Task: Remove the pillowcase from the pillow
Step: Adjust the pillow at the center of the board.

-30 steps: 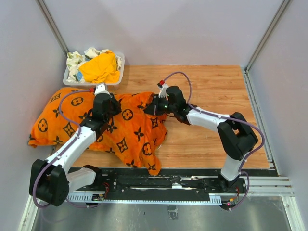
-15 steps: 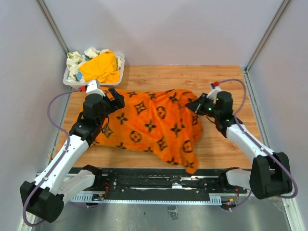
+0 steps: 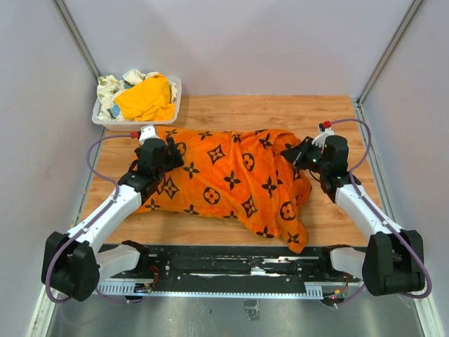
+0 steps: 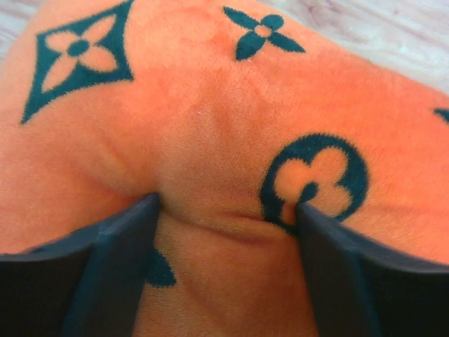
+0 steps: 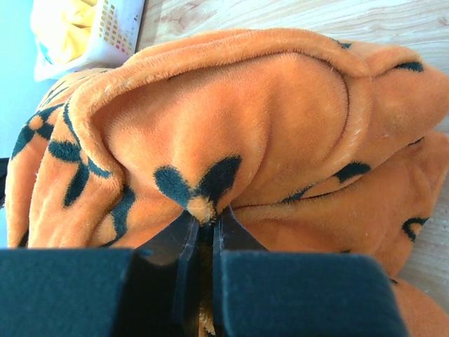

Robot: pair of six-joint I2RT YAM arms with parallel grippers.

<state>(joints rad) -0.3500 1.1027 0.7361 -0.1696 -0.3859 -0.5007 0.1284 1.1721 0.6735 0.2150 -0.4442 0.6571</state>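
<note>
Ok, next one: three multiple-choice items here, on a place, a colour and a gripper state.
1. The white bin sits at: A the far left corner; B the far right corner; C the near edge.
2. The print on the pillowcase is: A white; B black; C green.
3. The right gripper is: A wide open; B shut on the pillowcase; C out of view.
Key: 1 A, seen far left from above. 2 B, black motifs on orange. 3 B, jaws pinch a fold in its wrist view.
</note>
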